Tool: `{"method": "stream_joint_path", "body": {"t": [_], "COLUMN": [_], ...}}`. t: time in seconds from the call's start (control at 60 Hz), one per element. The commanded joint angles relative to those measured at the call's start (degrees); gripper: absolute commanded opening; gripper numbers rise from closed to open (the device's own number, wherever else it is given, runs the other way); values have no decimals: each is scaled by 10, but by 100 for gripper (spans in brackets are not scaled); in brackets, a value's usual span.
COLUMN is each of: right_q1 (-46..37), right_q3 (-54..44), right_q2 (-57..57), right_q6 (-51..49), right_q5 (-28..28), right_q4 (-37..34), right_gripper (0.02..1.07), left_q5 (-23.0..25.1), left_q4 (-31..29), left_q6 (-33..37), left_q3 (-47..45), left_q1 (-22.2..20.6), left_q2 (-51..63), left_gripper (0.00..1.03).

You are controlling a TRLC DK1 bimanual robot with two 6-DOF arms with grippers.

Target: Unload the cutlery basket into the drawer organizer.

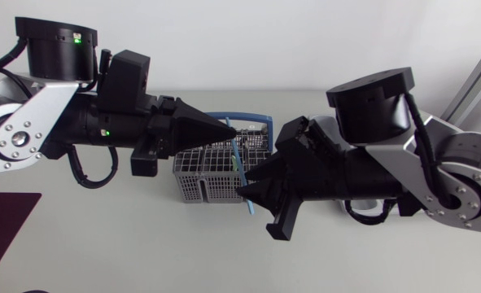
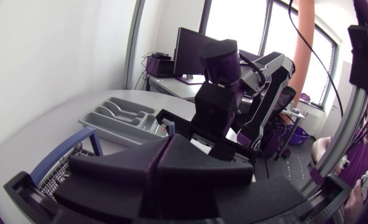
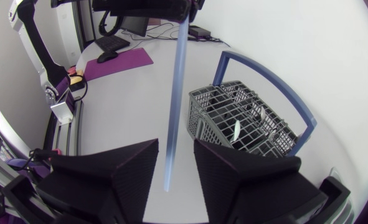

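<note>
Pinching blue utensil (image 3: 176, 93) by basket (image 3: 200, 123) rim, left fingers (image 1: 198, 127); right fingers (image 3: 109, 175) apart, flanking its shaft.

Grey basket (image 1: 193, 175), light-blue utensil (image 3: 175, 112)

I see a grey plastic lattice cutlery basket (image 1: 210, 172), matt, with a smooth blue plastic hoop handle (image 3: 266, 78). A long pale blue utensil (image 3: 177, 93) looks like translucent, slightly glossy plastic. My left gripper (image 1: 226, 130) and right gripper (image 1: 247, 185) are matt black. The grey moulded plastic drawer organizer (image 2: 117, 116) has a soft sheen. The white table (image 1: 142, 244) is smooth and matt.
</note>
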Motion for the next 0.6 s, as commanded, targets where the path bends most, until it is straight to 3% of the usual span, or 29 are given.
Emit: {"method": "stream_joint_path", "body": {"t": [0.0, 0.067, 0.383, 0.417, 0.517, 0.583], "right_q1": [-3, -3, 5, 7, 10, 10], "right_q3": [19, 20, 9, 9, 5, 0], "right_q2": [16, 24, 19, 17, 10, 3], "right_q6": [14, 14, 18, 18, 20, 22], "right_q5": [-3, -3, -2, -2, -2, -2], "right_q4": [-3, -2, -17, -22, -30, -35], "right_gripper": [24, 13, 8, 8, 8, 8], "left_q5": [12, 12, 6, 6, 3, -1], "left_q4": [1, 2, 6, 6, 6, 5], "left_q6": [-8, -8, -5, -5, -9, -13], "left_q3": [17, 16, 19, 21, 37, 49], "left_q1": [-3, -3, 5, 6, 15, 25], "left_q2": [7, 6, -1, -1, -1, -1], "left_gripper": [16, 16, 20, 27, 68, 88]}}
